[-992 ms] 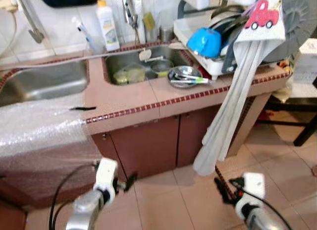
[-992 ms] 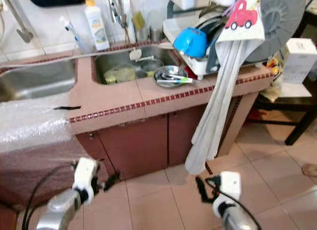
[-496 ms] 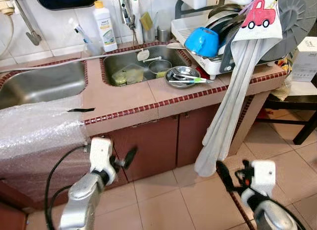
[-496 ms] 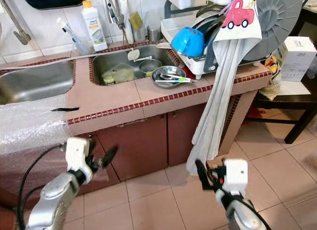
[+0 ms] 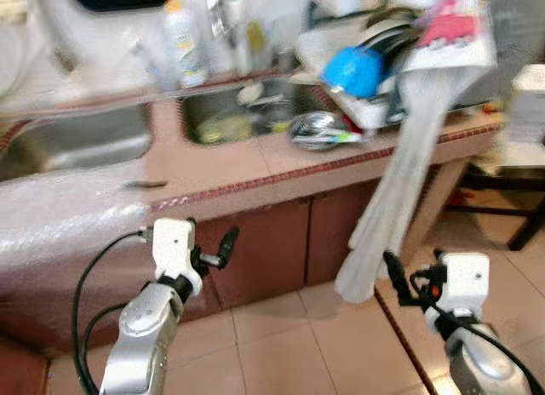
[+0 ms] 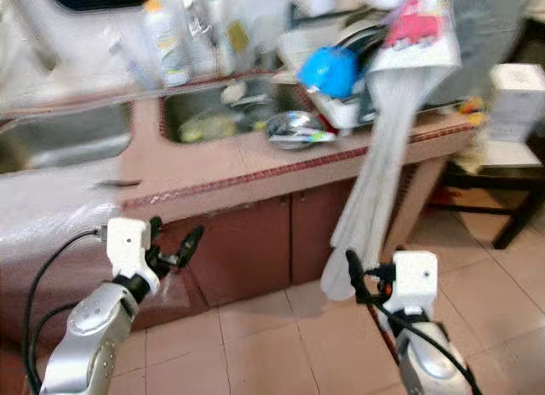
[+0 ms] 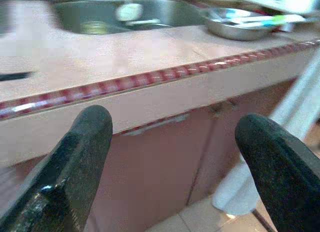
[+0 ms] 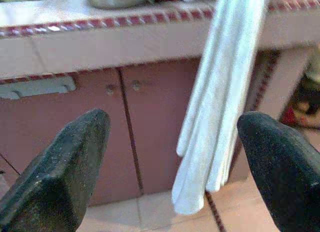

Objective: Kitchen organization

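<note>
The left gripper [image 7: 170, 162], fingers wide apart and empty, is raised before the cabinet doors [image 5: 281, 242] below the counter [image 5: 221, 169]. The right gripper [image 8: 175, 167], likewise spread and empty, sits at about counter height, short of the hanging towel [image 5: 400, 199]. A steel bowl [image 5: 319, 129] (holding utensils) rests above on the counter, just beside the sink [image 5: 243, 110].

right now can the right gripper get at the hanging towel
Probably yes. The right gripper is open, held at about counter height some way short of the towel, with nothing between them. The towel hangs free in front of the cabinet.
</note>
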Tool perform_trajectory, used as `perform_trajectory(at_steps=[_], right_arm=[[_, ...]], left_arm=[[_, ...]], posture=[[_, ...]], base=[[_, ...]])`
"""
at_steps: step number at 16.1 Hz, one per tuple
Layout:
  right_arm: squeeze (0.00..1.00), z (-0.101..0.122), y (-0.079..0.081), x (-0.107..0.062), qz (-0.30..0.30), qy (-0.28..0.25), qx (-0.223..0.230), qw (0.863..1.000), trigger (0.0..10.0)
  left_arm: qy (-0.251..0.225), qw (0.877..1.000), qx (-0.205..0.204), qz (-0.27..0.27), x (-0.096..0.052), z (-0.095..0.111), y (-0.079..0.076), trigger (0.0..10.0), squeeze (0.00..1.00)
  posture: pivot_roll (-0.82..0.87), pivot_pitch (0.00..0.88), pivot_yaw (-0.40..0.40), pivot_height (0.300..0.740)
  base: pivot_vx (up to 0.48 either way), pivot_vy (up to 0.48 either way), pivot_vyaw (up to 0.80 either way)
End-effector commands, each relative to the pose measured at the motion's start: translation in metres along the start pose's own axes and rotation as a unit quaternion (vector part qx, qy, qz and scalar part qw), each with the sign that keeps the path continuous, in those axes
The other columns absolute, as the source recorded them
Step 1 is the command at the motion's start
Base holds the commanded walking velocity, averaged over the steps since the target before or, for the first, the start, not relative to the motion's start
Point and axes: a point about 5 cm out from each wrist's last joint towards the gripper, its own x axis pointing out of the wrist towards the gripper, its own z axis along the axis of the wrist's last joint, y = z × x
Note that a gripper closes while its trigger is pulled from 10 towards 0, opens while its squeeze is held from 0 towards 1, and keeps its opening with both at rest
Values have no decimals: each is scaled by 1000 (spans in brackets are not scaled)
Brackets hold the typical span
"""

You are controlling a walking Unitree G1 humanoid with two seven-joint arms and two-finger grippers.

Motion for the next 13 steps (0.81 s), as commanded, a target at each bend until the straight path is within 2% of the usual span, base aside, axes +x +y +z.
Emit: perform_trajectory(at_steps=[1, 2, 4, 6, 8, 10, 13], right_arm=[[0, 9, 7, 2, 16, -14, -8, 1000, 10000], [0, 9, 8, 3, 16, -15, -10, 1000, 10000], [0, 11, 8, 7, 11, -15, -7, 1000, 10000], [0, 14, 14, 13, 15, -20, -8, 1000, 10000], [0, 17, 17, 16, 21, -25, -11, 999, 10000], [0, 19, 17, 20, 12, -31, 12, 999, 10000], [0, 20, 19, 19, 8, -35, 35, 999, 10000]], left_arm=[[-18, 1000, 6, 17, -3, 8, 4, 10000, 0], [-21, 1000, 10, 19, -3, 10, 4, 10000, 0], [-24, 998, 46, 27, -1, 15, 6, 10000, 0], [-29, 998, 39, 32, 4, 22, 19, 10000, 0], [-22, 998, 33, 40, 3, 20, 22, 10000, 0], [-4, 999, 39, 30, -2, 9, 11, 10000, 0], [-6, 999, 38, 23, 1, 10, 6, 10000, 0]], posture=[[-8, 0, 104, 740], [2, 0, 98, 740], [32, 0, 68, 740], [36, 0, 64, 740], [33, 0, 86, 740], [31, 0, 97, 740], [32, 0, 101, 740]], base=[[0, 0, 800], [0, 0, 800], [0, 0, 800], [0, 0, 800], [0, 0, 800], [0, 0, 400], [0, 0, 0]])
